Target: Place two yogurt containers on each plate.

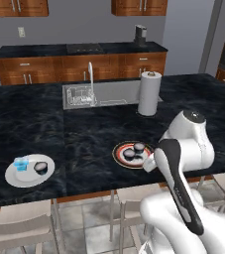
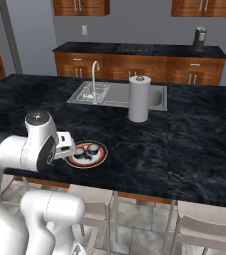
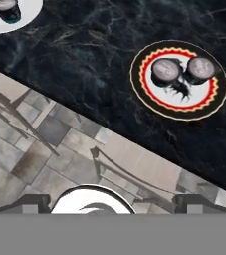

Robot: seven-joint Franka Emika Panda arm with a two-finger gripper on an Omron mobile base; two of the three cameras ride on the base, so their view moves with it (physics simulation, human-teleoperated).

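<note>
Broad dark marbled worktop (image 1: 34, 119) across the kitchen, with a steel sink (image 1: 101, 94) and tap (image 1: 90, 74) set into it, and a paper roll (image 1: 149, 93) upright just in front of the sink, toward its right end. Stools (image 1: 20, 228) tucked along the near edge. White arm (image 1: 183, 163) bent over that near edge, close to the patterned plate.

Patterned plate (image 3: 179, 79), orange-red ring and dark rim, flat near the worktop's front edge. On it, two dark cups (image 3: 166, 69) (image 3: 200, 68) with pale grey tops, side by side and nearly touching.

White plate (image 1: 29, 170) well to the left, also near the front edge. On it, a blue cup (image 1: 20, 163) at the left and a third dark cup (image 1: 41, 168) just beside it on the right.

Pincer (image 3: 112, 201) above the floor off the worktop's edge, tips apart at the bottom of the hand view, nothing between them.
</note>
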